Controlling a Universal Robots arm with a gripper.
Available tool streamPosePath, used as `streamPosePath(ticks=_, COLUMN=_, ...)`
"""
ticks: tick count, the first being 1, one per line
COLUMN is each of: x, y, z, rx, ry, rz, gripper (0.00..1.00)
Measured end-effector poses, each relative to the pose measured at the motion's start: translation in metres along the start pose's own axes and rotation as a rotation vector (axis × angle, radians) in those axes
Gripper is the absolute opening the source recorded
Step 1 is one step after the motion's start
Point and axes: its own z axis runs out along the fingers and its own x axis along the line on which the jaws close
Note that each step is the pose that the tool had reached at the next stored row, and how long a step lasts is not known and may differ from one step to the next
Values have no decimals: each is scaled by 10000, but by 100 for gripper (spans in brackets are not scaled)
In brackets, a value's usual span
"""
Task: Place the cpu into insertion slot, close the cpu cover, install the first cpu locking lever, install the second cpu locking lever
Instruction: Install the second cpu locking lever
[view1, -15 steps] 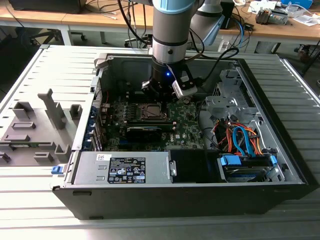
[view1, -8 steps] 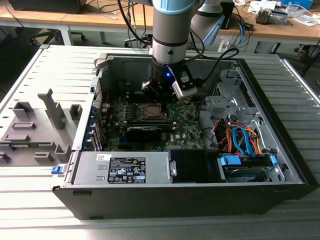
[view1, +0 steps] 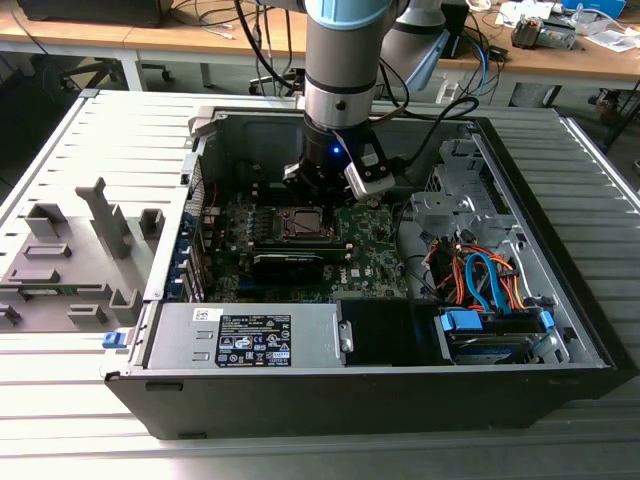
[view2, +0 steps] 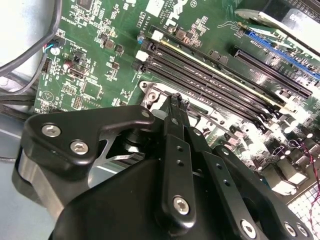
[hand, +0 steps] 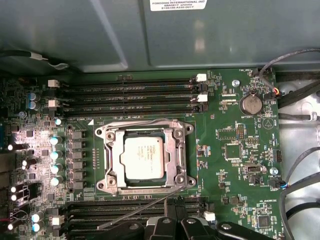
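In the first wrist view the cpu (hand: 144, 159), a silver-grey square, lies in the socket on the green motherboard (hand: 225, 130). The cpu cover (hand: 177, 155), a silvery frame, lies flat around it. One locking lever (hand: 140, 207), a thin wire rod, slants loose across the memory slots from the socket's corner. A second wire lever (hand: 135, 121) runs along the socket's far edge. My gripper (hand: 176, 212) hangs just off that corner, fingers together, holding nothing that I can see. In the exterior view the gripper (view1: 322, 192) hovers above the socket (view1: 300, 222).
The open computer case (view1: 560, 340) surrounds the board, with a power supply (view1: 245, 335) in front, a drive bay with orange and blue cables (view1: 480, 285) on the exterior view's right, and a grey fixture (view1: 70, 260) on the exterior view's left. Black cables (hand: 300, 95) run beside the board.
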Motion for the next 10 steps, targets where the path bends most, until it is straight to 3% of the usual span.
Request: streamPosePath(ticks=10, x=-1, y=-19, z=0, rx=0, ry=0, rz=0, gripper=11)
